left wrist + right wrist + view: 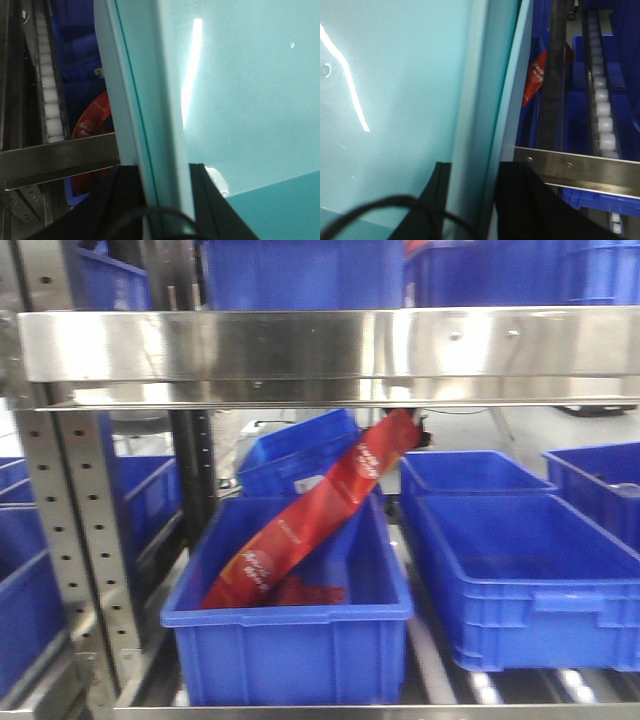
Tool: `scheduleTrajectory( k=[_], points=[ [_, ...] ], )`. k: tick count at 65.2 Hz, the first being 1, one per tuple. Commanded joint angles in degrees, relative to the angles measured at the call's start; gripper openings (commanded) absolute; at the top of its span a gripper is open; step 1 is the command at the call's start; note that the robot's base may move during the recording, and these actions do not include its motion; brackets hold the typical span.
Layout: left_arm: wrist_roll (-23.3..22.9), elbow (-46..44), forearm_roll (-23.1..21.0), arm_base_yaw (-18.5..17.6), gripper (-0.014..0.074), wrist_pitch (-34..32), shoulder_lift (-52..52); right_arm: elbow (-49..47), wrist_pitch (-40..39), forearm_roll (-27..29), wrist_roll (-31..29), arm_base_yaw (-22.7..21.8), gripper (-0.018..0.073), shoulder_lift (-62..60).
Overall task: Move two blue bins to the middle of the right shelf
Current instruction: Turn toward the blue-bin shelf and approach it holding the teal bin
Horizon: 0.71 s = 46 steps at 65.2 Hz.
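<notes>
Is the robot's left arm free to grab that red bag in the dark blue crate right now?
Probably not. The left tool is clamped on the rim of a pale aqua bin, so it is occupied; the red bag lies beyond the steel rail.

I see glossy, smooth pale aqua plastic on the bin (pixel 240 100), brushed shiny steel on the shelf rail (pixel 330 345), and glossy dark-blue plastic crates (pixel 290 630).

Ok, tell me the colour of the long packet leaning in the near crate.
Red packet, clearest in front view.
</notes>
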Motion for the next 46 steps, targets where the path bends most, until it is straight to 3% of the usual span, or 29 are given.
scheduleTrajectory(
  k=[1,46],
  points=[
    [1.4,-1.2,-5.5,-0.8,-0.011,-3.1,-1.5,-0.6,-6.1,0.9,0.5,0.1,-0.0154,-0.4],
    [1.4,-1.2,-5.5,-0.8,-0.011,-3.1,-1.5,-0.6,-6.1,0.9,0.5,0.1,-0.0154,-0.4]
  ],
)
